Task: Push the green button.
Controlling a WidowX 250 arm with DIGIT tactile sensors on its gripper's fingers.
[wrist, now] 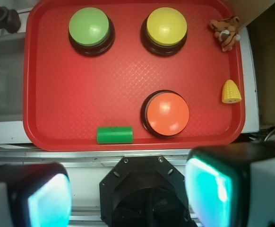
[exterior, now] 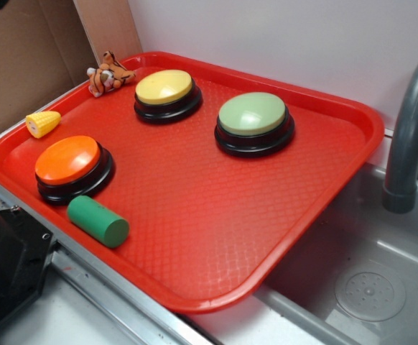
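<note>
From the exterior view, a red plastic tray (exterior: 324, 187) sits across a metal counter, one corner overhanging a grey sink (exterior: 381, 273) with a dark curved faucet (exterior: 410, 129) at the right. The green button (exterior: 253, 115), a pale sage dome on a black base, stands at the tray's far right side, near the yellow button (exterior: 164, 88) and well apart from the orange button (exterior: 68, 161). A dark green cylinder (exterior: 98, 221) lies on its side just in front of the orange button. A small toy tiger (exterior: 107, 73) and a toy corn cob (exterior: 42, 123) rest at the tray's left edge. No arm shows in this view. From the wrist view, looking straight down, the gripper (wrist: 128, 191) hangs over the counter's near edge, off the tray, its two fingers (wrist: 213, 184) spread wide apart and holding nothing. Here the green button (wrist: 90, 26) appears at the upper left. To press it well, I judge the gripper should travel clear over the cylinder and the orange button, centre above the dome, then descend squarely. A pale wall and cardboard stand behind.
</note>
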